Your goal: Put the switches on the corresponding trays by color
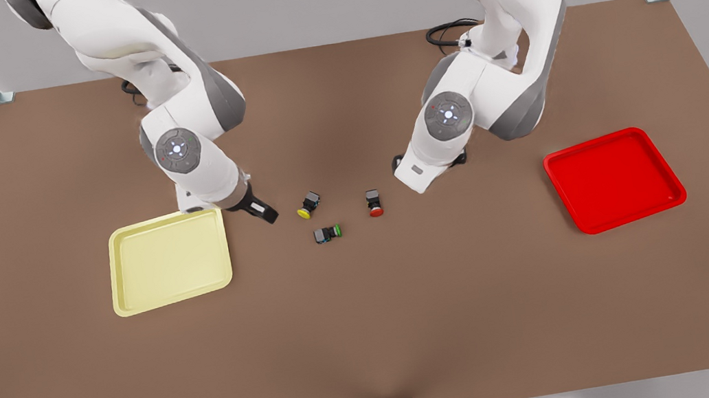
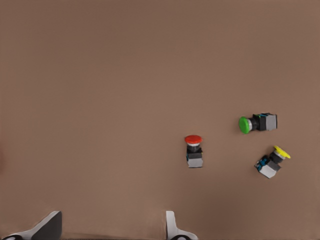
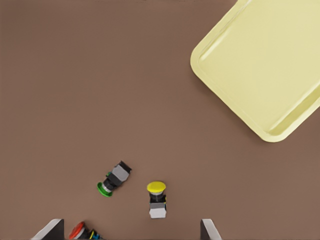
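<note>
I have two arms over a brown bench (image 1: 374, 335). My right arm is the one at the front view's left, and my left arm is the one at the front view's right.

My right jaws hang low over the bench just beside the near corner of the pale yellow tray (image 1: 169, 260), between that tray and the yellow switch (image 1: 309, 206). They stand apart and hold nothing. In the right wrist view the two fingertips (image 3: 52, 229) sit wide of each other, and the yellow switch (image 3: 157, 197) lies between their lines, a little ahead, with its cap pointing away from me. The yellow tray (image 3: 270, 65) shows farther off in that view.

My left jaws are near the red switch (image 1: 374, 202), on the side toward the bright red tray (image 1: 612, 180), though well apart from that tray. They are also apart and empty. In the left wrist view both fingertips (image 2: 50, 227) frame bare bench, and the red switch (image 2: 193, 150) lies ahead of the inner finger, not touched.

All three switches lie on their sides on the bare bench in the middle, in no tray. The yellow one is toward the yellow tray, the red one is toward the red tray, and a green-capped switch (image 1: 327, 233) sits between them, nearer the camera. None of them touch. Any marking on their dark bodies is too small to read.

A coil of black cable (image 1: 449, 33) lies at the far edge behind my left arm.
</note>
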You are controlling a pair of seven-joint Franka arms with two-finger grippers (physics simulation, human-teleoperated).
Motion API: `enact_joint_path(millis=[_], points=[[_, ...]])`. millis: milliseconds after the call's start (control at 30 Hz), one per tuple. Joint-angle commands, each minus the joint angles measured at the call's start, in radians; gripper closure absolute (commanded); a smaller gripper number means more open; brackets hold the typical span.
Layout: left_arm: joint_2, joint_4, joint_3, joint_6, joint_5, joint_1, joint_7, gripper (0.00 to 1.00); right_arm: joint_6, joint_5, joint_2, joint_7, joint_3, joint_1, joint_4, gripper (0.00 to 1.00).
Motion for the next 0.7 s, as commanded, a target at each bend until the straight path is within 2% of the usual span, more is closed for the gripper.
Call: enact_joint_path(millis=[0,33,167,433,667], points=[[0.011,0.012,0.000,0.000,0.004,-0.004,-0.011,0.00,0.009,-0.003,0.005,0.000,0.003,0.005,-0.001,0.00],[0.080,0.094,0.003,0.002,0.013,-0.050,-0.092,0.00,0.067,-0.004,0.050,0.000,0.032,0.005,-0.001,0.00],[0.225,0.247,0.011,0.069,0.091,-0.169,-0.292,0.00,0.099,-0.039,0.093,0.007,0.038,0.050,-0.030,0.00],[0.377,0.157,0.009,0.246,0.103,-0.174,-0.276,0.00,0.135,-0.039,0.091,0.006,0.027,0.040,-0.093,0.00],[0.367,0.068,-0.003,0.252,0.091,-0.229,-0.295,0.00,0.131,-0.029,0.073,0.018,0.030,0.056,-0.098,0.00]])
